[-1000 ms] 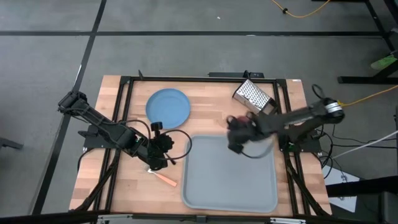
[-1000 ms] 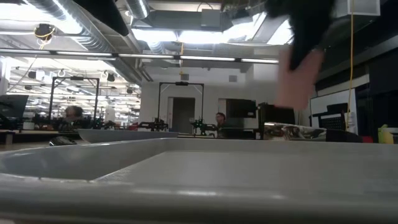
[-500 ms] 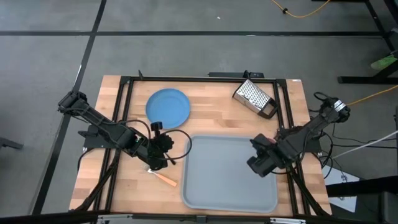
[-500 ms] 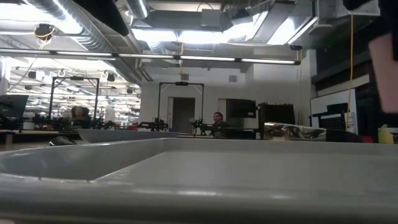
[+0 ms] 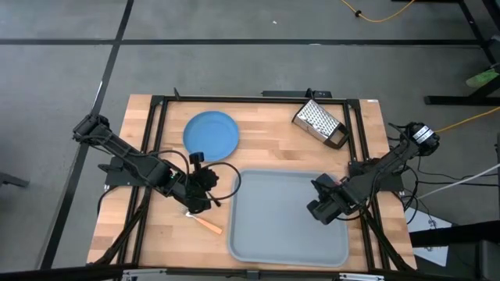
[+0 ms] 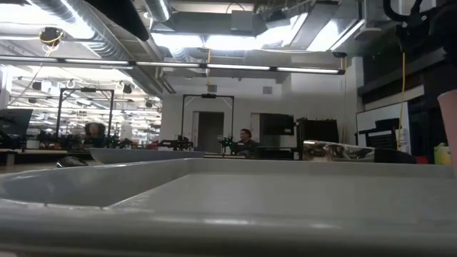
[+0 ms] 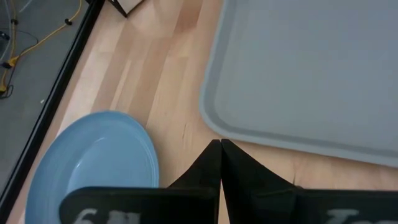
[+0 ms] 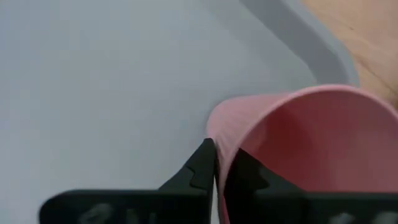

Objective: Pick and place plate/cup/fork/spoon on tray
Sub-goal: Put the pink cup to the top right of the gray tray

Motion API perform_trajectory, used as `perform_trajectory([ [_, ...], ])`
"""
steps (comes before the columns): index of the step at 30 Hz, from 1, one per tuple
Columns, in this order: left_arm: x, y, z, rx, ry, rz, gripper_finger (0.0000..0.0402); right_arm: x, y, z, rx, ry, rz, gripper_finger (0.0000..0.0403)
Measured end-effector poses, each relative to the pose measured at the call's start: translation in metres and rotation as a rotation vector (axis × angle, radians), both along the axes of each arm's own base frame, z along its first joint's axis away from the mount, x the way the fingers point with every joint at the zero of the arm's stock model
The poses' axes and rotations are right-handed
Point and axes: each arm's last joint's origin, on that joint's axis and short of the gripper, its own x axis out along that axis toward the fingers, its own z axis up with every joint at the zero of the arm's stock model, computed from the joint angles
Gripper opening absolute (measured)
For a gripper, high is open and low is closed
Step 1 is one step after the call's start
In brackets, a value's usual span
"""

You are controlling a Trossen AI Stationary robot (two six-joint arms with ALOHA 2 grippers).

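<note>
Pink-red round cup (image 8: 292, 149), seemingly in right pincer (image 8: 217, 163).

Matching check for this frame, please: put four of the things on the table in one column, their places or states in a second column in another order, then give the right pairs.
Things:
1. plate
2. cup
3. fork
4. box grater

Places or states:
A. lying on its side near the table's far right corner
B. on bare wood just off the tray's left edge, orange handle showing
C. over the tray's right part, its rim between the right gripper's fingers
D. flat on the wood beyond the tray's far left corner

Pairs: 1-D, 2-C, 3-B, 4-A
</note>
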Motion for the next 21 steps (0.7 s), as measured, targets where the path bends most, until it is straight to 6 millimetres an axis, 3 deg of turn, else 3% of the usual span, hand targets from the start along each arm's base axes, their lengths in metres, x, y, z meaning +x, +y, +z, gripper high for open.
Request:
perform_trajectory([
  [21, 0.0002, 0.0000, 0.0000, -0.001, -0.001, 0.000, 0.0000, 0.0022, -0.0021, 0.0042, -0.031, -0.014, 0.014, 0.0032],
])
